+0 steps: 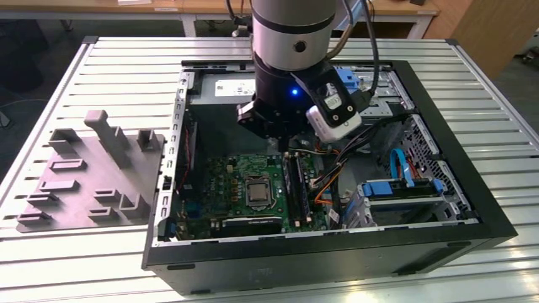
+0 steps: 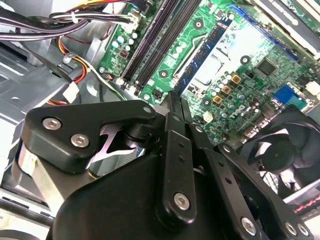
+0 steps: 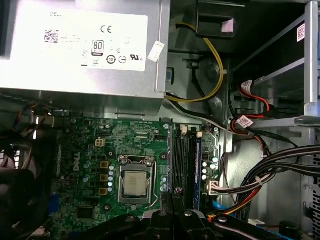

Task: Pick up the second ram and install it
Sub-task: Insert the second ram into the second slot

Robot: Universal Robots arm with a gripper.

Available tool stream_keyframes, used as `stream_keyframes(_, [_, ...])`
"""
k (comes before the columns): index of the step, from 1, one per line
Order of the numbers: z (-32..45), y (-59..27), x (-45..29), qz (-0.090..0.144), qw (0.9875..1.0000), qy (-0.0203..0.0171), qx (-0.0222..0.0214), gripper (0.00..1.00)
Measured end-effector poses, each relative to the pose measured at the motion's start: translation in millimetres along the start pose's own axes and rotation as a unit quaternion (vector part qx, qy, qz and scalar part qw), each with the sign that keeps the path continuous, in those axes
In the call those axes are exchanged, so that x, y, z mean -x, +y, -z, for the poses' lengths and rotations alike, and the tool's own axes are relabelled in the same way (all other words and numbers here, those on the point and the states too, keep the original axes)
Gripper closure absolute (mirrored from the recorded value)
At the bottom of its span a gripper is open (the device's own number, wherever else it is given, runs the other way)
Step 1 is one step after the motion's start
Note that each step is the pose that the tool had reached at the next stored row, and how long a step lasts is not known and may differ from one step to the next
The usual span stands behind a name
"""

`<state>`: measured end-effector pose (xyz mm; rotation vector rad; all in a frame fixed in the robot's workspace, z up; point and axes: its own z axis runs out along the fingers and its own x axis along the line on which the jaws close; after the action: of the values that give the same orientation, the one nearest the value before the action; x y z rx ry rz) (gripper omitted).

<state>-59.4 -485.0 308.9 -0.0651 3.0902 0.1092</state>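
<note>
Gripper [image 2: 178, 100] fingers [image 2: 177, 145] are drawn narrow, tips together. Whether they pinch the second ram cannot be told. Black slot rails [image 3: 182, 155] lie just beneath, long axis in line with them.

Place: robotics lab;
Signs: robot arm [image 1: 291, 38] above open computer case [image 1: 337, 255]; slatted metal table [image 1: 76, 268] under it; grey jig [image 1: 93, 183] beside it

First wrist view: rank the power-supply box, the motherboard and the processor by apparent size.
1. power-supply box and motherboard: about alike, not ranked; the box is cut by the picture's edge.
2. processor: clearly smallest.
</note>
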Motion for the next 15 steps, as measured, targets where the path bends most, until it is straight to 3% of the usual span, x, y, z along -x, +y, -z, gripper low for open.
stream_keyframes(5, [-5.5, -0.6, 4.6, 0.0, 1.0, 0.0, 0.0001, 0.89])
stream_keyframes(15, [-6.5, -0.7, 4.6, 0.0, 1.0, 0.0001, 0.0, 0.89])
